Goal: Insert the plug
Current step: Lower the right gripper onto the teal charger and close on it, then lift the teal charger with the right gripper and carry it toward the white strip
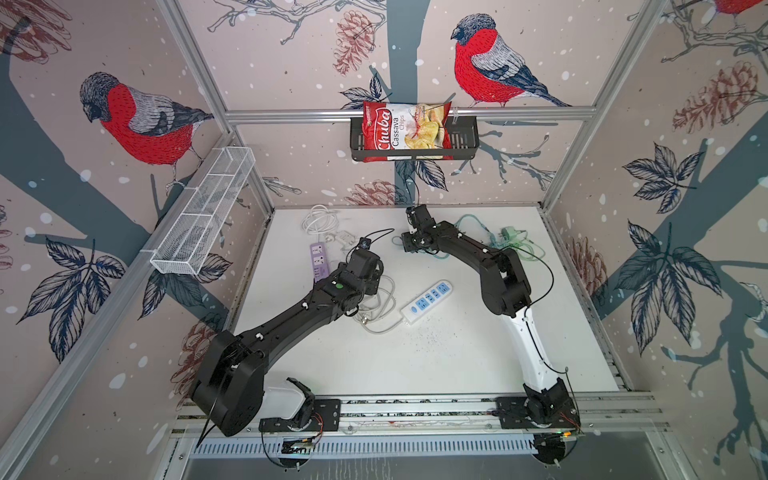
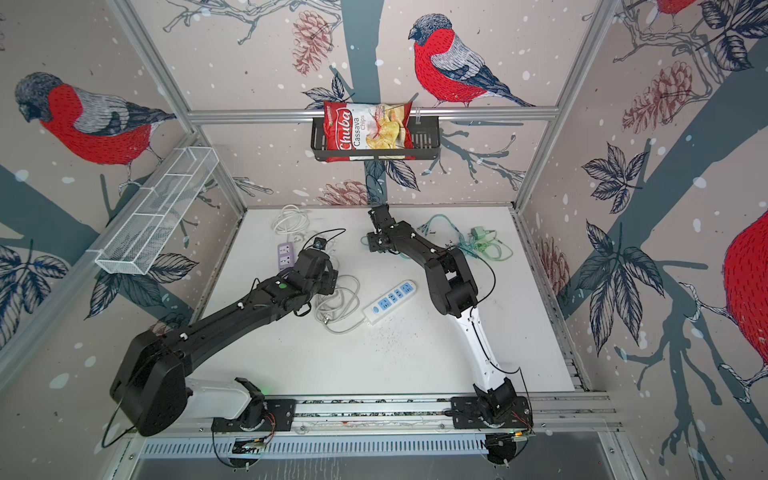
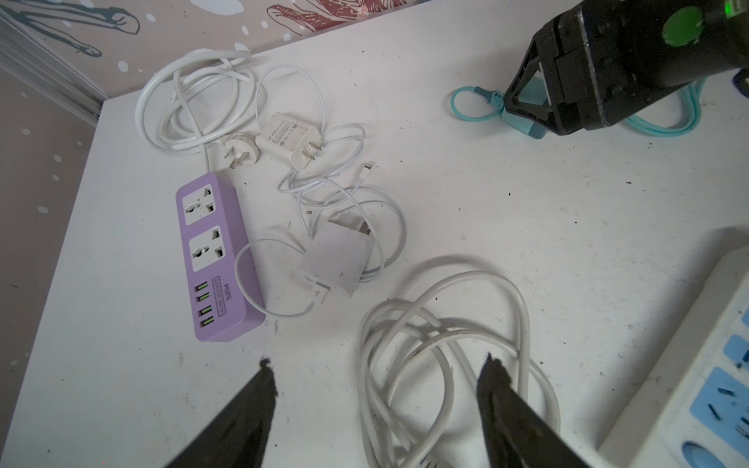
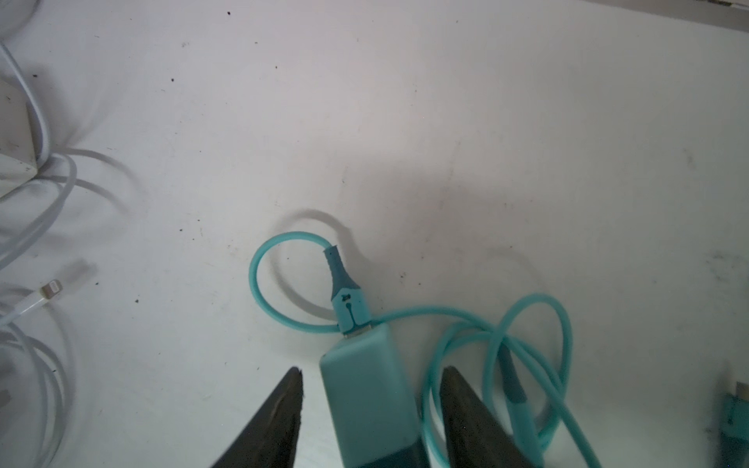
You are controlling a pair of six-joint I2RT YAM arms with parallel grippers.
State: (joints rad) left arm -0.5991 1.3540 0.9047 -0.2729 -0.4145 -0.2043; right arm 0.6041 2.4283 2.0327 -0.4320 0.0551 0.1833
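Two power strips lie on the white surface (image 1: 436, 365). Far left, the purple strip (image 3: 215, 259) sits flat, sockets up, with a white charger (image 3: 289, 139) and thin white leads just beside it. Next along, the left fingers (image 3: 247, 417) hover spread wide over a coiled white cable (image 3: 367, 389), and they grip nothing at all. In the middle, the white-and-blue strip (image 1: 428, 302) lies at an angle, near that coil.

Further back and to the right, the right fingers (image 4: 470, 413) straddle the teal charger (image 4: 364, 389), the plug for this job, which lies on the surface. They are partly parted, with a sliver of gap on each side, so there is no grip on it. A teal cable (image 4: 254, 279) is plugged into the charger's end and loops beside it. Far right, a pale green charger (image 1: 509, 232) lies among more tangled cable, well apart from both strips.
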